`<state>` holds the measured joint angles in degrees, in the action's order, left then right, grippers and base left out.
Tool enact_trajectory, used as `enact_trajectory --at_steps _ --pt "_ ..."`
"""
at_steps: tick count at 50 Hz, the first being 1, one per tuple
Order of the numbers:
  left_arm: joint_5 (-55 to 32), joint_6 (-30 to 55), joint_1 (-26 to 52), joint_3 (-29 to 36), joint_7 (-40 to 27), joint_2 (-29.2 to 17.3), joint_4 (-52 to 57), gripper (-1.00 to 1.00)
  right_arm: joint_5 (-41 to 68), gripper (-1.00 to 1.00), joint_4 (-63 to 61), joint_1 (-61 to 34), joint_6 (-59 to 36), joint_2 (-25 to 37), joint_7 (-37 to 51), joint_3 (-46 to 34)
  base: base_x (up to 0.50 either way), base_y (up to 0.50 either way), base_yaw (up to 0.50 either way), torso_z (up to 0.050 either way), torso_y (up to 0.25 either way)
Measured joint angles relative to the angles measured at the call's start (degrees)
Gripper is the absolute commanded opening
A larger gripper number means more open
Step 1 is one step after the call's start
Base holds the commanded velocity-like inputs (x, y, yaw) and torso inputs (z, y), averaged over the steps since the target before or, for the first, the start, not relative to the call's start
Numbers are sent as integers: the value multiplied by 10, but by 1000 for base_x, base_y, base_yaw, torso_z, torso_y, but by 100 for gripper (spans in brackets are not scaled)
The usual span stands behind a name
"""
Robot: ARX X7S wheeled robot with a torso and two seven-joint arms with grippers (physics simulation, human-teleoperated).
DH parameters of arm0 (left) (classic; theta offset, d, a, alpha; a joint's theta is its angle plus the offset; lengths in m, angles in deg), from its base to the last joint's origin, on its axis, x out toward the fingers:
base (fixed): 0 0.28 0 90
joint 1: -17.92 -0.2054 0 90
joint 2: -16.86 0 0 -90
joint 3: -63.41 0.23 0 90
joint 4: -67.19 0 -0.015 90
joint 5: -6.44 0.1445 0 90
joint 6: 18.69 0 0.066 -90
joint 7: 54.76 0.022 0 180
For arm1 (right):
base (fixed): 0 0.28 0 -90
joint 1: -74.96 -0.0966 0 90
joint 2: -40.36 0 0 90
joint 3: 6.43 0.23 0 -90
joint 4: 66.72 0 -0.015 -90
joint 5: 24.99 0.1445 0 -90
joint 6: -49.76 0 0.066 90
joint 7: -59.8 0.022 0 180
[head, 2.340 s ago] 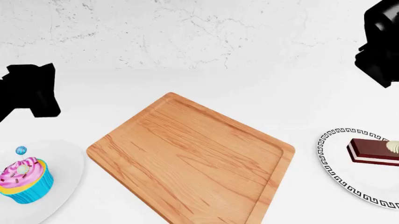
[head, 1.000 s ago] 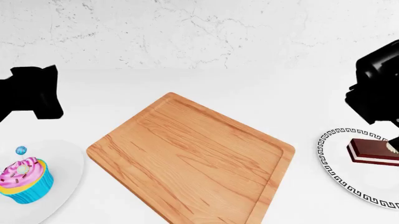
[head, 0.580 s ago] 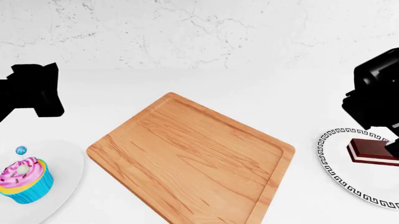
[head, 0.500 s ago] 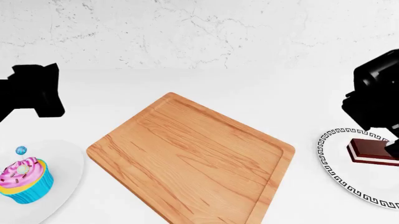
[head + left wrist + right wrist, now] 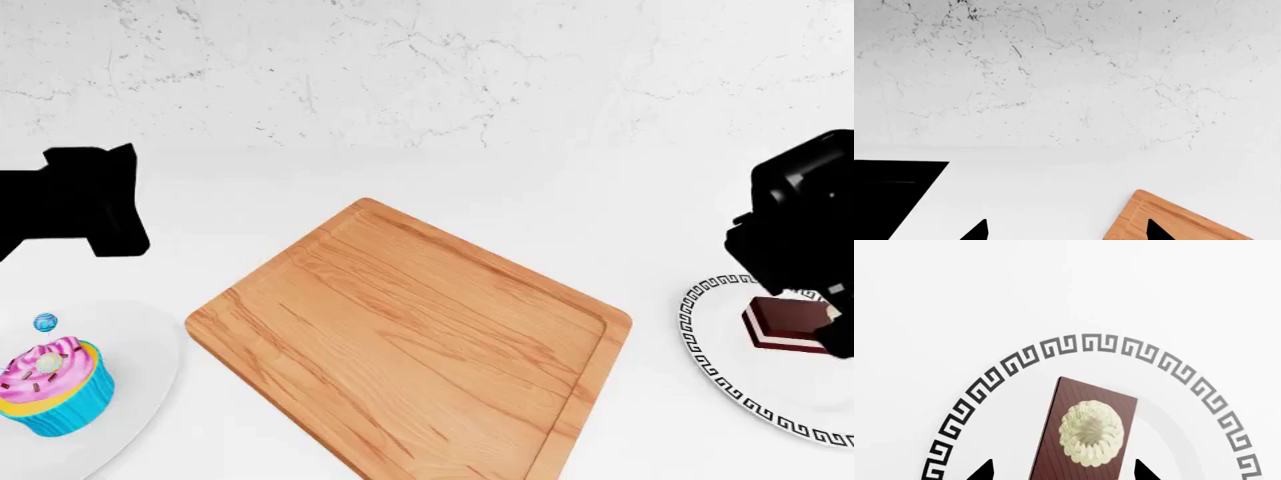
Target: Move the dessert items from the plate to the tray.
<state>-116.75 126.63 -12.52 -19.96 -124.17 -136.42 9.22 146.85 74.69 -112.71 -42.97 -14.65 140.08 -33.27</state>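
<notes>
Right gripper [image 5: 1064, 471] jaws spread wide, straddling brown chocolate cake slice [image 5: 1087, 435] on key-patterned white plate [image 5: 1167, 372], counter's right edge; nothing gripped. Left gripper [image 5: 1066, 231] jaws apart, empty.

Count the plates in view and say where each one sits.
2. A plain white plate sits to the left of the tray, under the cupcake. A key-patterned plate sits to its right, under the cake slice. Both run off frame.

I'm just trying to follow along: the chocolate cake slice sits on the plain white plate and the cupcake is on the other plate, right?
Not quite. The chocolate cake slice sits on a plate with a black key-pattern border, as the right wrist view shows. The cupcake is on the plain white plate, seen in the head view.
</notes>
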Motion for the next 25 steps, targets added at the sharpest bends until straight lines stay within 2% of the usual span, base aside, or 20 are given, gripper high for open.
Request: enact_trajectory --at_steps 11,12,25 --pt "0 -4 -8 -4 2 -4 3 100 -5 100 -4 8 3 5 -5 9 0 0 0 0 0" --pt "0 -5 -8 -4 2 -4 3 100 -5 -100 -5 9 4 5 -6 10 0 0 0 0 0" --pt "-3 -7 -4 -1 -1 -7 4 100 -7 -100 -27 9 27 19 -12 18 0 0 0 0 0"
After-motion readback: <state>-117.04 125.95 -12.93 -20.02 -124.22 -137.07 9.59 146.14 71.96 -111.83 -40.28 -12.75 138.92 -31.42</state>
